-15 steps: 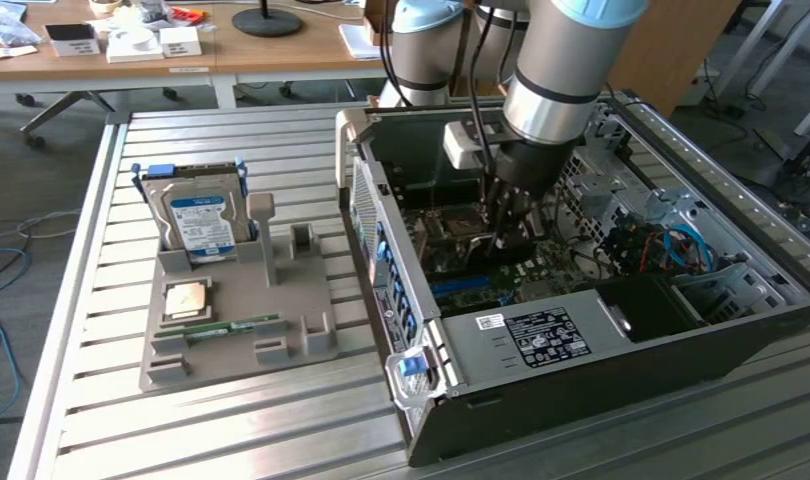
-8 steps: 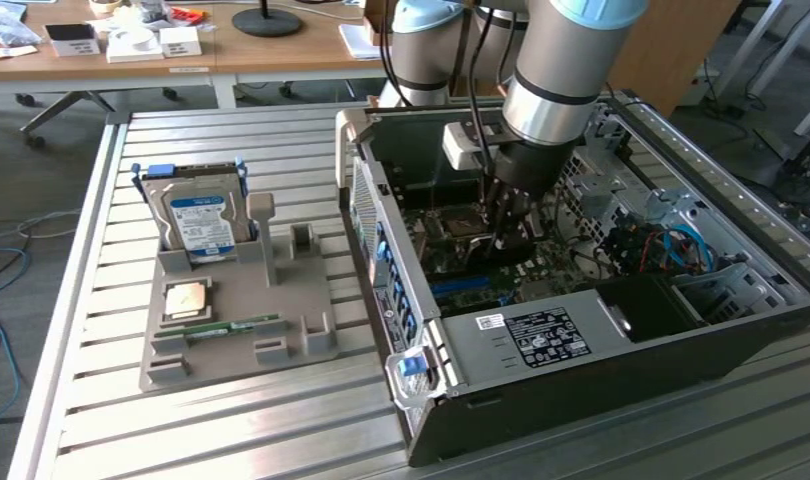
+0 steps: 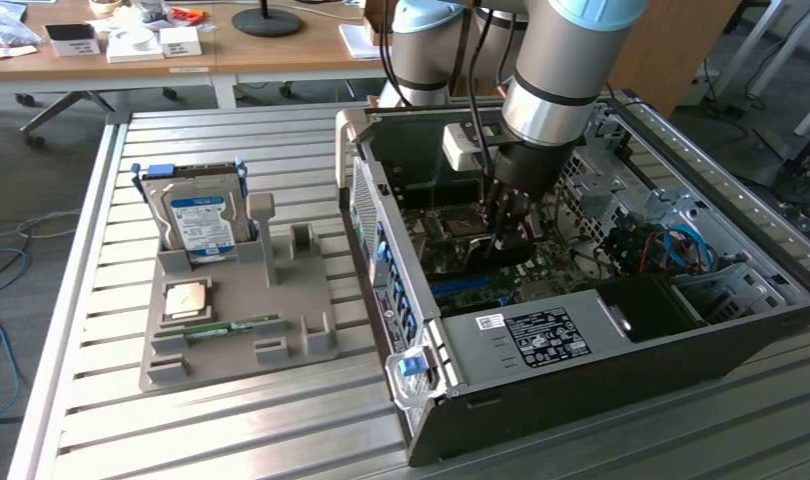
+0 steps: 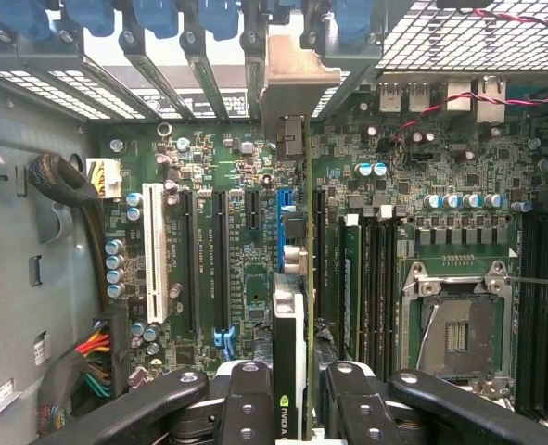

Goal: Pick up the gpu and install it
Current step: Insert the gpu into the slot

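Inside the open black computer case, your hand is down over the green motherboard. In the wrist view the hand is closed narrow on the gpu, a thin dark circuit card with a silver metal bracket at its far end.

- Grip: the black fingers pinch the card's flat faces, so it stands on edge. My judgement is that this keeps the connector edge facing the board.
- Position: the card runs along the short blue expansion slot, and its bracket reaches the rear slot openings. You can't tell from here whether the edge is seated or just above.
- Neighbours: long black slots and a white slot lie to one side. On the other are the empty processor socket and black memory slots, all close by.
- Possible obstruction: blue retaining clips line the rear edge near the bracket. A multicoloured cable bundle sits well off.
- On the slatted metal desk, at the exterior view's left, a grey moulded tray holds a boxy silver hard drive and a slim green memory stick.
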Robot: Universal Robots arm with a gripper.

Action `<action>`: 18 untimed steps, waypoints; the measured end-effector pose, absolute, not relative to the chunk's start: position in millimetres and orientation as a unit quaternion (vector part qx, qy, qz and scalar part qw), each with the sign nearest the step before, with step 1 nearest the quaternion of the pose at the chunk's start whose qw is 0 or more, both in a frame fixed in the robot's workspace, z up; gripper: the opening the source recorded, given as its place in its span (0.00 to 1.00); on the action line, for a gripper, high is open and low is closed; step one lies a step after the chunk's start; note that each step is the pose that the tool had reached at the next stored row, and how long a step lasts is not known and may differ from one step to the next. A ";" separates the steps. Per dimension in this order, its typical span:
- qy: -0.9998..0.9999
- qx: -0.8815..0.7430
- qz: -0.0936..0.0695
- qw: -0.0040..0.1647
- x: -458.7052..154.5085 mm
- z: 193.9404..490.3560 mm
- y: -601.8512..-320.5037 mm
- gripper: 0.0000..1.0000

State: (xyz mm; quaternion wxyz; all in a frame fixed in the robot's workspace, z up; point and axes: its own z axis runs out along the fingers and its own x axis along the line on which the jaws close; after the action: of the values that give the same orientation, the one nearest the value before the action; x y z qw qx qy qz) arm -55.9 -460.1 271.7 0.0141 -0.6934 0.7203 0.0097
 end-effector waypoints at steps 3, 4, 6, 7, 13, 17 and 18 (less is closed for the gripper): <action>0.720 -0.693 0.010 0.014 -56.4 271.7 -460.1 0.27; 0.720 -0.693 0.010 0.014 -56.7 271.7 -460.1 0.27; 0.720 -0.693 0.010 0.014 -56.8 271.7 -460.1 0.27; 0.720 -0.693 0.010 0.014 -56.8 271.7 -460.1 0.27; 0.720 -0.693 0.010 0.014 -57.3 271.7 -460.2 0.27; 0.720 -0.693 0.010 0.014 -57.3 271.7 -461.0 0.27; 0.720 -0.694 0.010 0.014 -57.3 271.5 -461.0 0.27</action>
State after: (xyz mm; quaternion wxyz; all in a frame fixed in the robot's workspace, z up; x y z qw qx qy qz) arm -57.3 -461.0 271.5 0.0141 -0.6935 0.7202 0.0097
